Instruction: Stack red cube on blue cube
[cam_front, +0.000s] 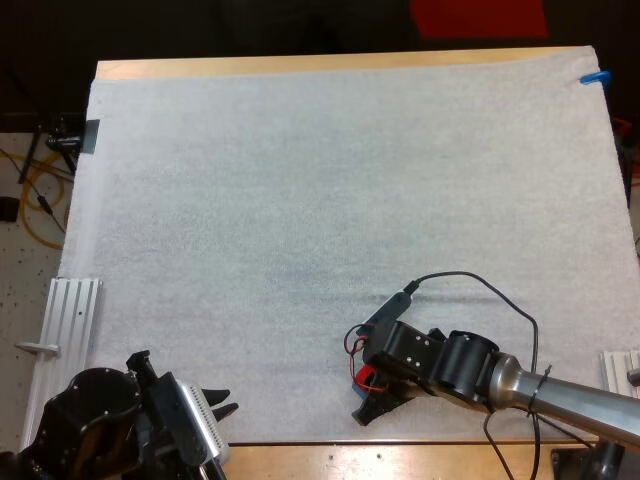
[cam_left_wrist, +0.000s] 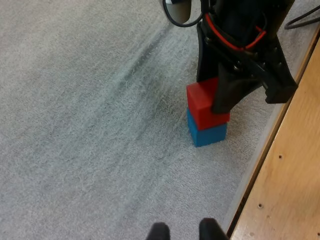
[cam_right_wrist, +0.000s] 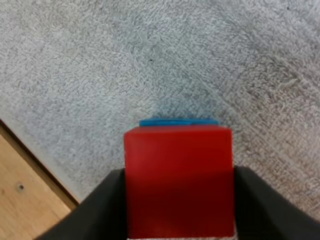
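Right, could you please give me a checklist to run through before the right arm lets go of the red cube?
1. Red cube rests on blue cube: ok.
2. Their sides line up: ok, nearly flush.
3. Right jaws grip the red cube from both sides: ok.
4. Left jaws open, apart from both cubes: ok.
5. Both cubes wholly on the mat, close to its edge: ok.

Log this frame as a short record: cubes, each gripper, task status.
Red cube: on top of the blue cube
Blue cube: on the mat, close to its near edge
Right gripper: jaws shut on red cube
Left gripper: jaws open, apart from the cubes
Status: stacked, not yet released
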